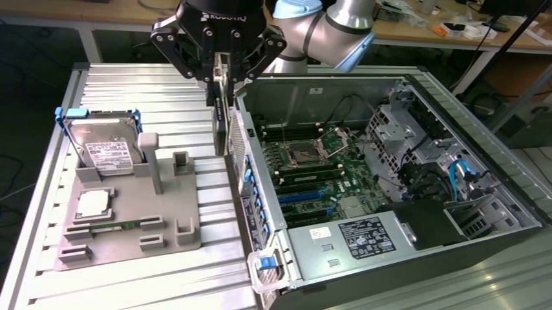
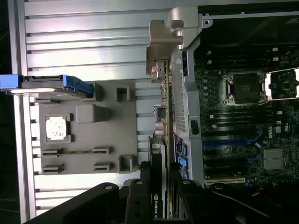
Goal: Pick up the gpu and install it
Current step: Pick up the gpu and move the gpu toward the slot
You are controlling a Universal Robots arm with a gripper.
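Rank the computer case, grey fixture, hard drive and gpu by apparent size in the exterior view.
1. computer case
2. grey fixture
3. hard drive and gpu: unsure; the gpu shows edge-on, looking long but narrow.

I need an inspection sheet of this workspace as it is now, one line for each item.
Surface: ribbed metal table, carrying a grey holder and an open computer case.
Job's things: graphics card, hanging upright just outside the case wall, not yet in a slot.
Clutter: hard drive and processor chip in the holder.
Pincer: shut on the graphics card's upper end.
Cables: blue cables inside the case.
Surroundings: wooden benches behind.
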